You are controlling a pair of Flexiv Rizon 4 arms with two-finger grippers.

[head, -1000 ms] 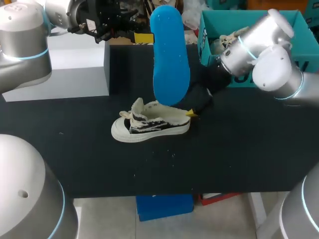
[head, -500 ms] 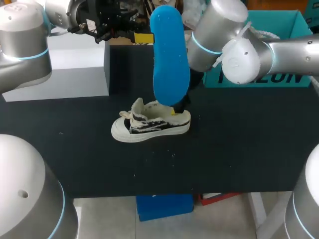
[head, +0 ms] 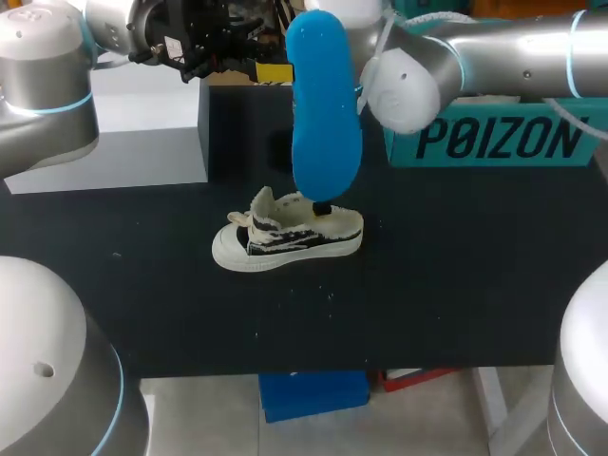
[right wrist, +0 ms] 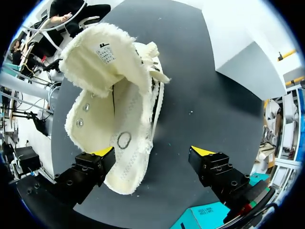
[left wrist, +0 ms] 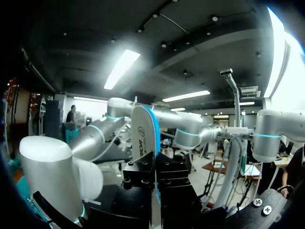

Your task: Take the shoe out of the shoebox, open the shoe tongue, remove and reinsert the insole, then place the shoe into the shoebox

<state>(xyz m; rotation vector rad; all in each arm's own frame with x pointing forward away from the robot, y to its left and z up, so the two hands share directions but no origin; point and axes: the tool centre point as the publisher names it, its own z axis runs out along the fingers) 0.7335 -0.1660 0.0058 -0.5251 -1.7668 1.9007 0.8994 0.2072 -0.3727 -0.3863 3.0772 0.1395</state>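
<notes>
A black and cream shoe (head: 285,236) stands on its sole on the black table, toe to the left, tongue (right wrist: 102,62) folded open. Above it hangs a blue insole (head: 323,104), upright, with my left gripper (head: 273,72) shut on its upper edge; the left wrist view shows the insole (left wrist: 142,136) edge-on between the black fingers. My right arm (head: 408,76) comes in across the back, its hand mostly hidden behind the insole. My right gripper (right wrist: 152,151) stands open over the shoe's heel (right wrist: 128,167), one fingertip (right wrist: 102,151) against the shoe, the other over bare table.
A teal shoebox (head: 494,142) stands at the back right, partly behind my right arm. At the back left is a pale grey box (head: 142,123). The black table (head: 456,285) stretches to the front and right of the shoe.
My right arm has swung left from beside the shoebox to behind the insole, bringing its open gripper over the shoe's heel. The left arm and the insole have kept still.
</notes>
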